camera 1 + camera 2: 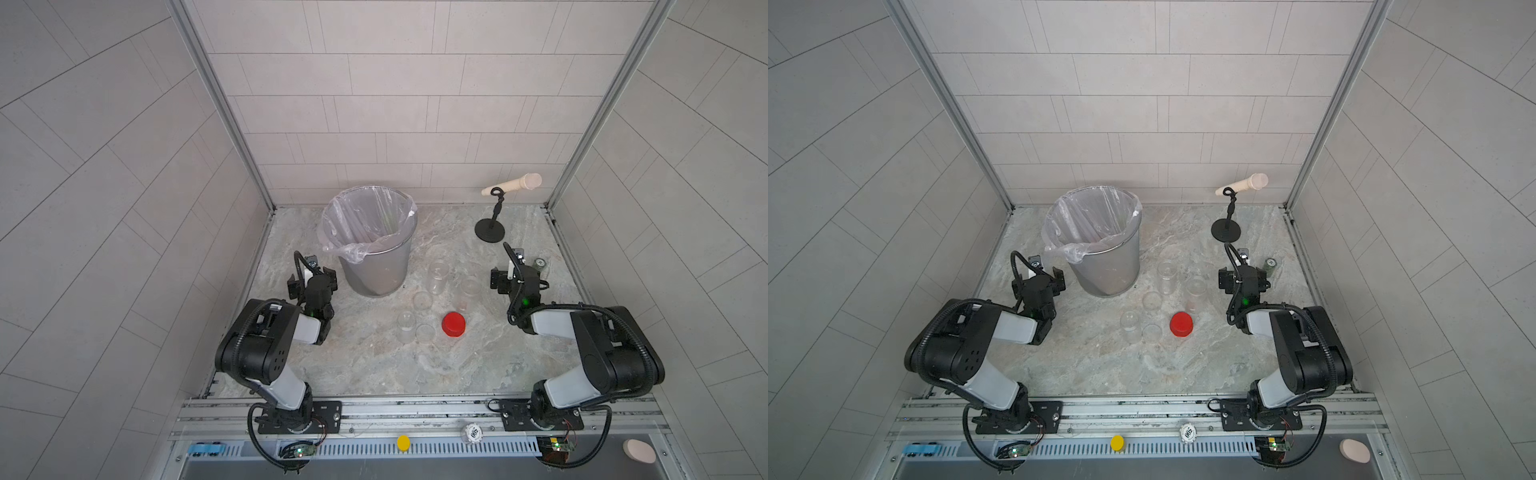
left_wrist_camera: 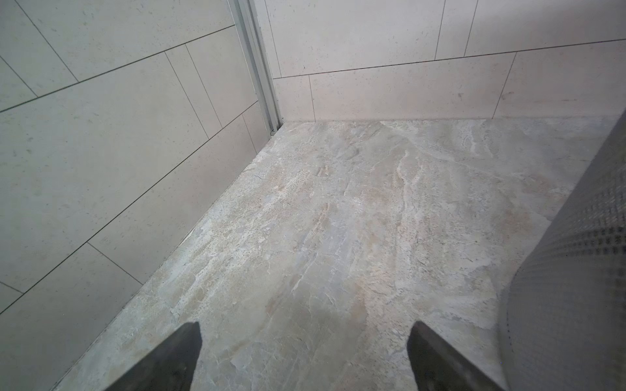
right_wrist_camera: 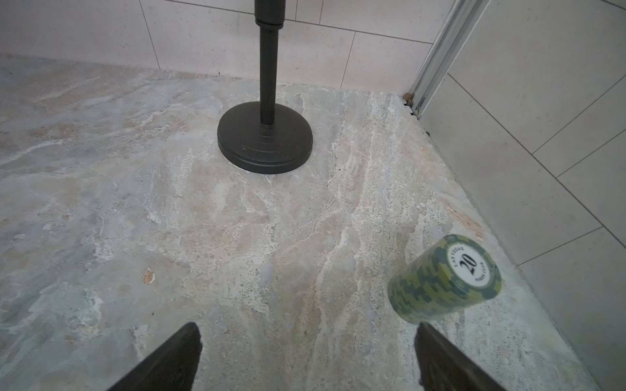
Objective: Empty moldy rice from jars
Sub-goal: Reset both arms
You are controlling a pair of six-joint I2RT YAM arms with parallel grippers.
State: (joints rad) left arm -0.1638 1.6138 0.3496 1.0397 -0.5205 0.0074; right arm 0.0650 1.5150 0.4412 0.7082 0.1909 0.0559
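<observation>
Left wrist view gives us the left arm's jaws spread wide over bare bench (image 2: 338, 220), nothing between them, with the mesh wall of the metal bin (image 2: 576, 270) close on one side. Right wrist view shows the right arm's jaws released just as wide and empty. A stack of green poker chips (image 3: 443, 281) stands just beside one tip, and the black round base of the microphone stand (image 3: 264, 138) sits further off near the back wall.

In both top views we see the left arm (image 1: 266, 345) next to the bin, which carries a clear plastic liner (image 1: 365, 220), and the right arm (image 1: 606, 349) well apart on the other side. Between the arms stand three clear jars (image 1: 1166, 276): the back jar (image 1: 438, 276) nearest the bin, the right-hand jar (image 1: 468, 291) toward the right arm, and the front jar (image 1: 406, 326). Two clear round lids (image 1: 422, 300) lie among them. The red lid (image 1: 454, 324) lies flat on the bench, off its jar. The jars look see-through, and we cannot tell where the moldy rice is.
</observation>
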